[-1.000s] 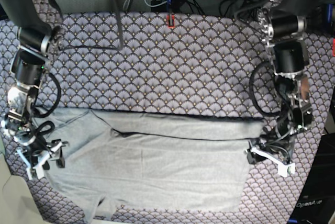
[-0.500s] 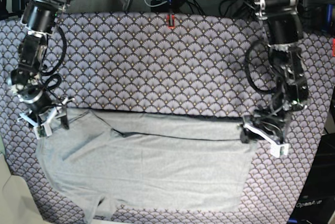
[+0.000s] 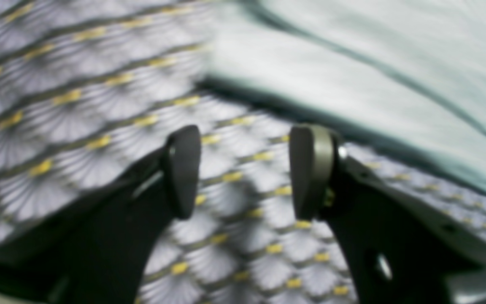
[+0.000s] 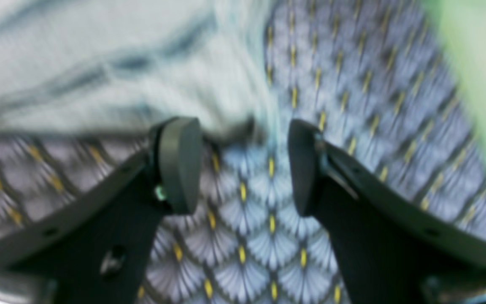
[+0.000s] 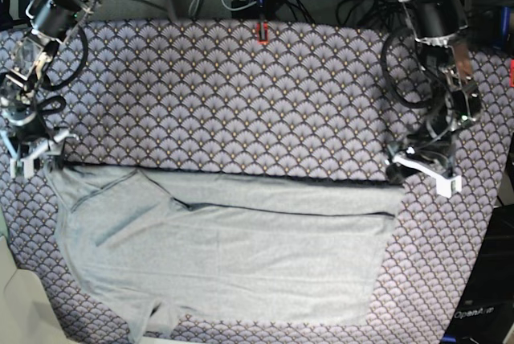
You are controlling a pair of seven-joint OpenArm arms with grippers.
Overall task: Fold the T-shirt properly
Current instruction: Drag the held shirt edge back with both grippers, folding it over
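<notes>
The soft, thin light-grey T-shirt [image 5: 233,255], partly folded along the near edge of the purple scallop-patterned table cloth [image 5: 241,95], looks limp and best pinched at its far corners, where the left gripper [image 5: 422,169] and right gripper [image 5: 32,155] hover, jaws apart and empty.

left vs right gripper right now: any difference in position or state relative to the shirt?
The left gripper hovers off the T-shirt's straight end; the right gripper sits at the opposite, sleeve end. The left gripper has table cloth and shirt fabric ahead; the right gripper has shirt fabric just beyond its fingertips. Both are open and empty.
</notes>
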